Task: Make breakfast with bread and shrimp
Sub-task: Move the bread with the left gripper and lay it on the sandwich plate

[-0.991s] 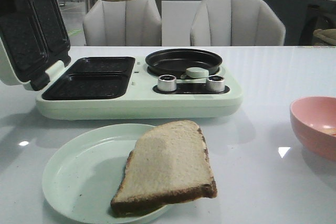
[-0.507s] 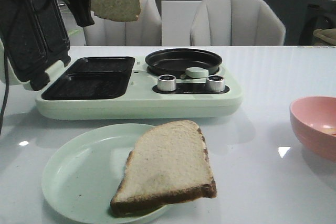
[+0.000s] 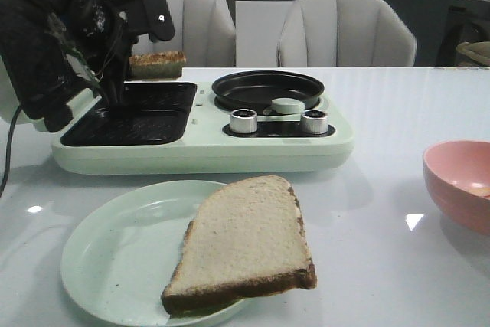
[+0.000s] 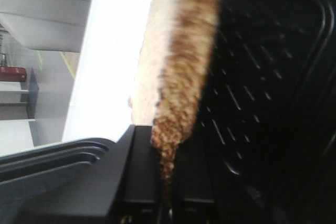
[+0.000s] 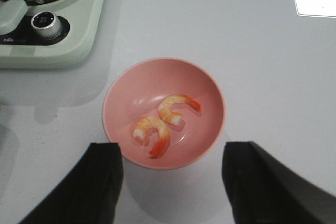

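**Bread slice hangs over open grill**

Jaws of the left gripper (image 4: 170, 192) are clenched on the crust edge of one bread slice (image 3: 157, 64), holding it flat just above the far side of the black grill plate (image 3: 130, 114) in the pale green breakfast maker (image 3: 207, 151). The second slice (image 3: 243, 244) lies on the green plate (image 3: 115, 254) in front, overhanging its rim. Off to the side, the right gripper (image 5: 170, 182) hovers with jaws spread wide above the pink bowl (image 5: 164, 113), where two shrimp (image 5: 152, 134) rest. The thin edge grip looks risky: the slice could tear, or land crooked across the plate's raised rim if let go from here.
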### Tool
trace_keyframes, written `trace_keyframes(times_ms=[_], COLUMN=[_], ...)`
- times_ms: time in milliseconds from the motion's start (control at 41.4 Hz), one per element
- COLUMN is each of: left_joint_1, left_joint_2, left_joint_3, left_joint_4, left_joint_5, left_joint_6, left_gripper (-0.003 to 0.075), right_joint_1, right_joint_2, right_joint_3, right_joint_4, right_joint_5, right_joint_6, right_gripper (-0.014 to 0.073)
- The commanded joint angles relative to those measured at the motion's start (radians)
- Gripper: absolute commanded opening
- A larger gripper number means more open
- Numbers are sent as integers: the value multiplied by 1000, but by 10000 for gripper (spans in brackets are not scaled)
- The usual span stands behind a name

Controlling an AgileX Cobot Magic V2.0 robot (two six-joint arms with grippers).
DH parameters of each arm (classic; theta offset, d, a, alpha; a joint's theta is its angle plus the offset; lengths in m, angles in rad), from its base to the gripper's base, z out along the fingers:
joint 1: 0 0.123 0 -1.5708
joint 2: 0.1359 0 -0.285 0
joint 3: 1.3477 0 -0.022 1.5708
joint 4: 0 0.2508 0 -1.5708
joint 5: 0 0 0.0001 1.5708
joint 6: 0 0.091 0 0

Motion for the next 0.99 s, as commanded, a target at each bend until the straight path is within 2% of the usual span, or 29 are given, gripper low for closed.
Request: trace_keyframes(times_ms=[0, 145, 218, 290, 435, 483, 749, 967], left_joint_1=[2, 2, 2, 6, 8, 8, 8, -3], left_joint_2=[-44, -44, -44, -44, -44, -44, -156, -341], left_joint_3=[-34, -30, -26, -20, -5, 0, 133, 243], left_joint_4=[18, 18, 18, 18, 18, 18, 18, 18], left_joint_5=[19, -3, -24, -46, -63, -60, -136, -227], left_joint_6=[-17, -17, -17, -17, -17, -17, -45, -95], left_gripper=[100, 105, 138, 225, 461, 498, 509, 508], right_joint_1=[2, 2, 2, 2, 2, 2, 2, 2], right_joint_2=[2, 2, 2, 2, 2, 2, 2, 2], right_joint_3=[-29, -29, -29, -29, -29, -29, -29, -29], right_joint_4=[6, 6, 6, 6, 6, 6, 6, 6], right_joint_5=[-63, -63, -60, -60, -60, -60, -59, -58], right_joint_6=[-4, -4, -4, -4, -4, -4, -4, -4], right_gripper=[521, 521, 521, 521, 521, 521, 521, 521])
